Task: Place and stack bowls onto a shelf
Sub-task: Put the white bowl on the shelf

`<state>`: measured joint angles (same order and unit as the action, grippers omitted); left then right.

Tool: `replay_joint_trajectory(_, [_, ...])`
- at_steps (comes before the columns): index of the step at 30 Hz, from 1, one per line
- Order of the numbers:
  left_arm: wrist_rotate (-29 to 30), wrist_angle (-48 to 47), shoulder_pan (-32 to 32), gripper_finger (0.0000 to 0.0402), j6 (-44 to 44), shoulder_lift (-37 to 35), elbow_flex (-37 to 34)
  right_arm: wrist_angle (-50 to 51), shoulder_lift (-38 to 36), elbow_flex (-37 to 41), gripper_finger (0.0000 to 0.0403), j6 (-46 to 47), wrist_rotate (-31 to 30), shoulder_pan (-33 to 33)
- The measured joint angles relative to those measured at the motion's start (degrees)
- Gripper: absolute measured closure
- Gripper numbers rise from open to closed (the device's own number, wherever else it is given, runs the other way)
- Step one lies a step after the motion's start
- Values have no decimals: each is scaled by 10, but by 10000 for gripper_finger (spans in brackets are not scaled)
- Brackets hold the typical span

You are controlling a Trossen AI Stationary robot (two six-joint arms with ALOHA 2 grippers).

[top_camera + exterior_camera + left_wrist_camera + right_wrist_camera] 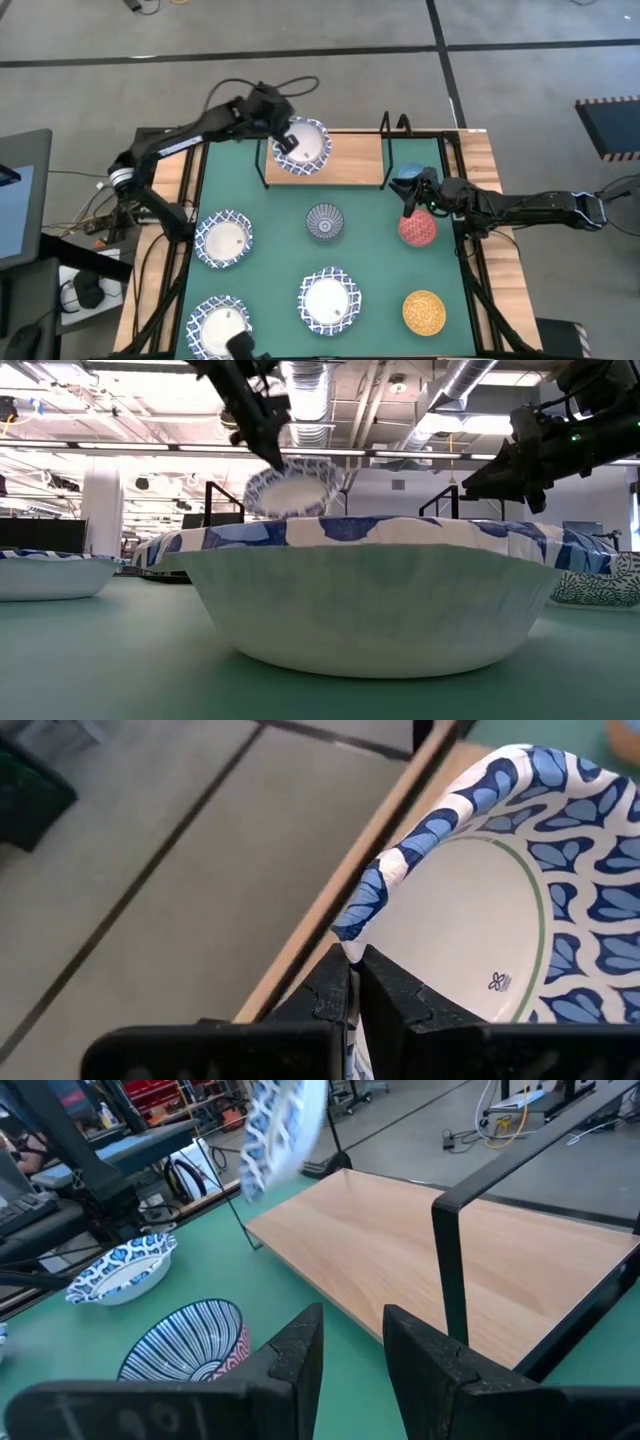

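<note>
My left gripper [283,140] is shut on a wide blue-and-white bowl [305,146] above the left end of the wooden shelf [355,168]. My right gripper [412,195] hangs open at the shelf's right end, by a black post [448,1270], with nothing between its fingers [350,1350]. A light blue shape [405,179] shows right at it; what it is I cannot tell. The red bowl [418,229] sits just beyond, and the grey-blue bowl [324,221] stands mid-mat, both on their bases. My left gripper pinches the bowl's rim [352,942], one finger inside the bowl and one outside. The bowl [290,488] hangs tilted and lifted clear above the shelf, its white centre [460,930] facing the wrist camera.
Three more wide blue-and-white bowls [223,239] [327,299] [221,326] and the yellow-gold bowl [424,310] rest on the green mat [375,260]. One wide bowl [365,590] fills the low view. The shelf board [400,1250] is bare under the held bowl.
</note>
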<state>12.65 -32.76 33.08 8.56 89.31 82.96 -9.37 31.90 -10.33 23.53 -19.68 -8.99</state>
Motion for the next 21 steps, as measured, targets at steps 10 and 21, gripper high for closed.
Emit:
replay_joint_trajectory(10, [0, 9, 14, 401, -19, 62, 0, 8, 0, 0, 271, 1, 0, 0])
replay_joint_trajectory(21, [-7, 101, -38, 401, -16, 63, 0, -93, 23, 0, 268, -26, 1, 34])
